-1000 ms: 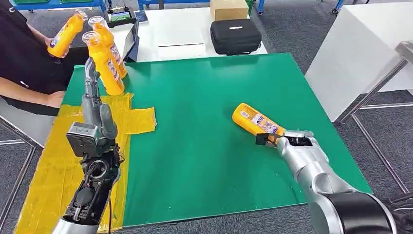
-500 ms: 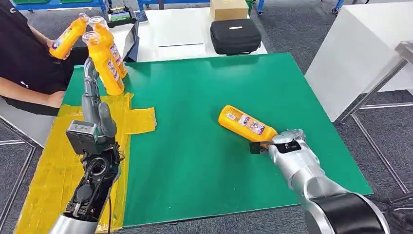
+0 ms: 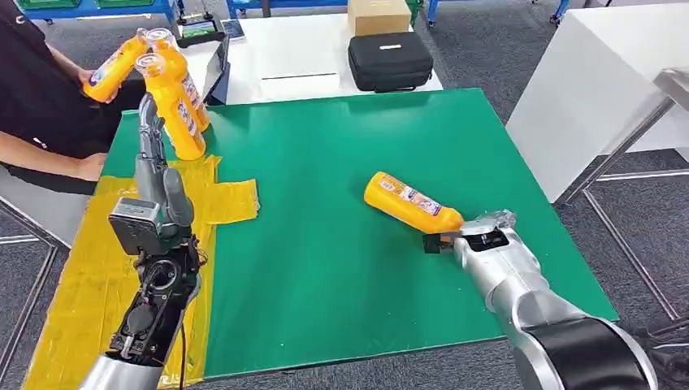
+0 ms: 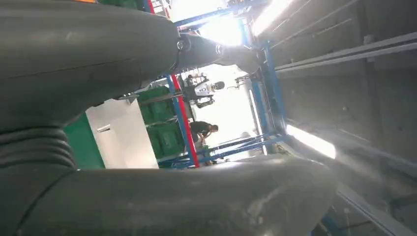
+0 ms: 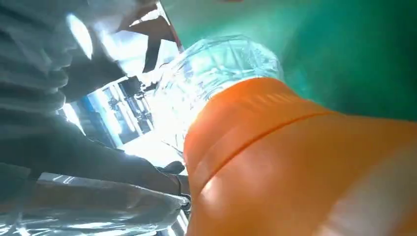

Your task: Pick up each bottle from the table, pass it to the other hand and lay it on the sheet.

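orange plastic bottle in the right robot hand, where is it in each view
Head view: the orange plastic bottle with the printed label lies tilted right of centre over the green table mat, neck end in the right robot hand.
Left wrist view: not in it.
Right wrist view: its orange body takes up the lower right, with the clear cap above it.
Shared landmark: the green table mat, behind the bottle in both the head and right wrist views.
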`<state>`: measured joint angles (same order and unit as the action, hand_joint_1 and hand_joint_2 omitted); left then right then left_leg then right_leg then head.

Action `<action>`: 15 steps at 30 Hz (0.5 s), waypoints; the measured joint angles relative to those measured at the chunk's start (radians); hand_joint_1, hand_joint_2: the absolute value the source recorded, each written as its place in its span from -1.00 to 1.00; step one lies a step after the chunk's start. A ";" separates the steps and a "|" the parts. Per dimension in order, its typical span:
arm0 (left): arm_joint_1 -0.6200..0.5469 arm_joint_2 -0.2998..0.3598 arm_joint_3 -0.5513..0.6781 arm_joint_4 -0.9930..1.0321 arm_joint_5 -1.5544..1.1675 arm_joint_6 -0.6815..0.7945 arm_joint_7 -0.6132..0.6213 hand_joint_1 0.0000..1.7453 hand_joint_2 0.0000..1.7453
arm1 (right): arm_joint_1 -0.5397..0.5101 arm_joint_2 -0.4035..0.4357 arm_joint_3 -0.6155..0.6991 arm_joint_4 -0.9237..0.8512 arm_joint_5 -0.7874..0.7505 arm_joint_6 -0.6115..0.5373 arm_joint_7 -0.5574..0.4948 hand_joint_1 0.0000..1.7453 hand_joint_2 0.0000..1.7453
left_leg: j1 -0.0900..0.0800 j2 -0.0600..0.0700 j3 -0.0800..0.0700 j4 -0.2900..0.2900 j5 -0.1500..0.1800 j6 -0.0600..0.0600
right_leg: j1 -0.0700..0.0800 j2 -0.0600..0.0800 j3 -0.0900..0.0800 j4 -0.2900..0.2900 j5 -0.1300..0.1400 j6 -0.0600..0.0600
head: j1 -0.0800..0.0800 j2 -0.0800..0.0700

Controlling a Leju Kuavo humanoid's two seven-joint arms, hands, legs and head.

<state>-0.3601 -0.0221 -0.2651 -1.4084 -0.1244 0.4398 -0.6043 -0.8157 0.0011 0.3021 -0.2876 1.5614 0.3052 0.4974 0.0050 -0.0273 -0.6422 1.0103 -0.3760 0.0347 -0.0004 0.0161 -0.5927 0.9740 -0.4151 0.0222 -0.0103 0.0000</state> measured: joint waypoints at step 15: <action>0.050 0.030 0.020 -0.053 -0.028 0.021 0.025 -1.00 -1.00 | -0.012 -0.003 -0.030 -0.129 -0.240 -0.084 -0.253 -1.00 -1.00 | -0.001 0.000 -0.012 0.000 0.005 0.001 | -0.001 0.000 -0.010 0.003 0.004 0.002 | 0.000 0.000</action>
<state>-0.3103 0.0080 -0.2453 -1.4613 -0.1522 0.4604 -0.5795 -0.8281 -0.0023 0.2720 -0.4163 1.3213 0.2214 0.2439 0.0044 -0.0276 -0.6540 1.0104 -0.3714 0.0354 -0.0011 0.0160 -0.6030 0.9767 -0.4110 0.0237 -0.0103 0.0000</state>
